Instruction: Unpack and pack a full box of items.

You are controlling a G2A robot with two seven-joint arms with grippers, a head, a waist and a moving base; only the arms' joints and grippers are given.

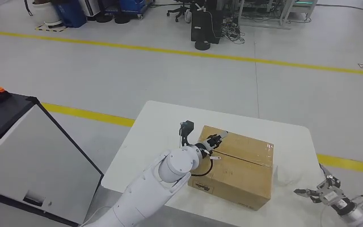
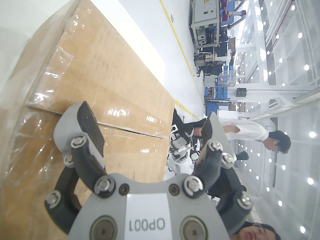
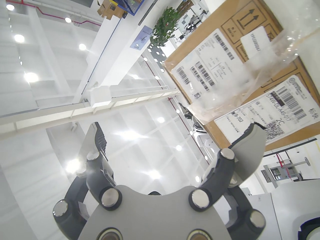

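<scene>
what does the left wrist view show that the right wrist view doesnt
Left wrist view: the top of the box, with the seam between its shut flaps, and the left gripper open over it.
Right wrist view: a side of the box with labels and arrow marks, loose tape across it, and the right gripper open, apart from the box.
Both: the same cardboard box, with glossy clear tape on it.
</scene>
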